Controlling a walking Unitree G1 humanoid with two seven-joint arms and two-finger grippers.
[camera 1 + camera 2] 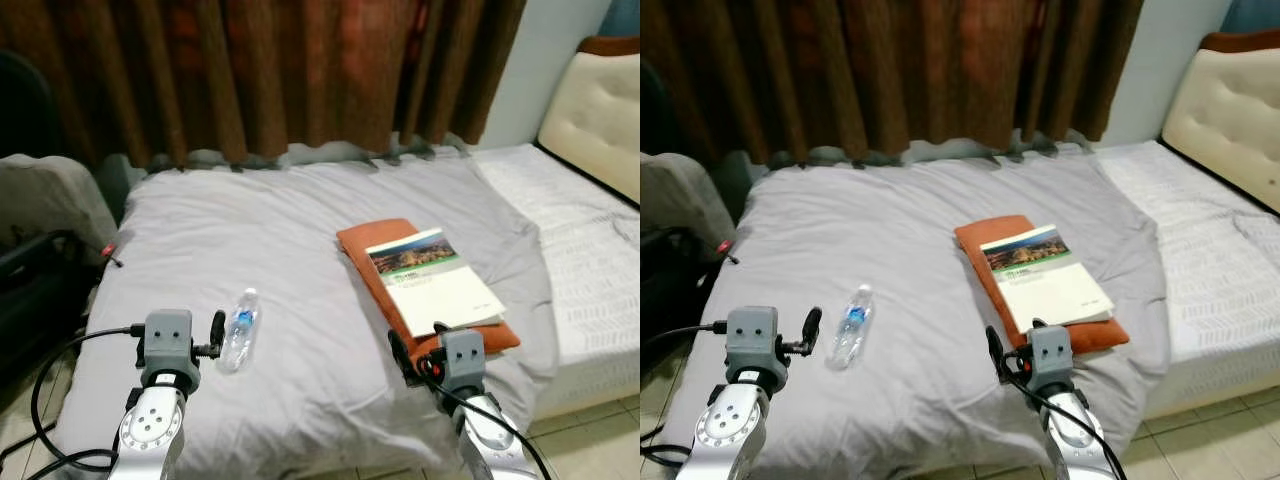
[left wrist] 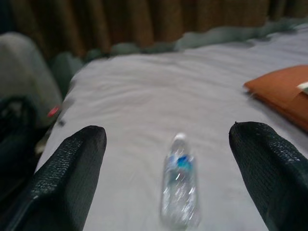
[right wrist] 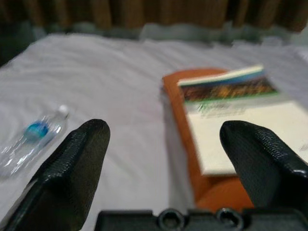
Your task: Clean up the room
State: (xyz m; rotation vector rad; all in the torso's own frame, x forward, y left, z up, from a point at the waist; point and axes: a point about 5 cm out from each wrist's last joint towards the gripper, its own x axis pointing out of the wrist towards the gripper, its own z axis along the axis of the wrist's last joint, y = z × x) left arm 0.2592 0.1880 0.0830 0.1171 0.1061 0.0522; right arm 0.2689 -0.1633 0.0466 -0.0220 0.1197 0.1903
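Observation:
A clear plastic water bottle with a blue label lies on its side on the grey bed sheet, near the front left. My left gripper is open just short of the bottle, which lies between and beyond its fingers. To the right an orange folded cushion carries a white book with a landscape photo cover. Close to the cushion's near corner my right gripper is open and holds nothing.
Brown curtains hang behind the bed. A white mattress with a cream headboard adjoins on the right. A dark bag and a grey chair stand at the left, with a small red item at the bed's edge. Black cables trail over tiled floor.

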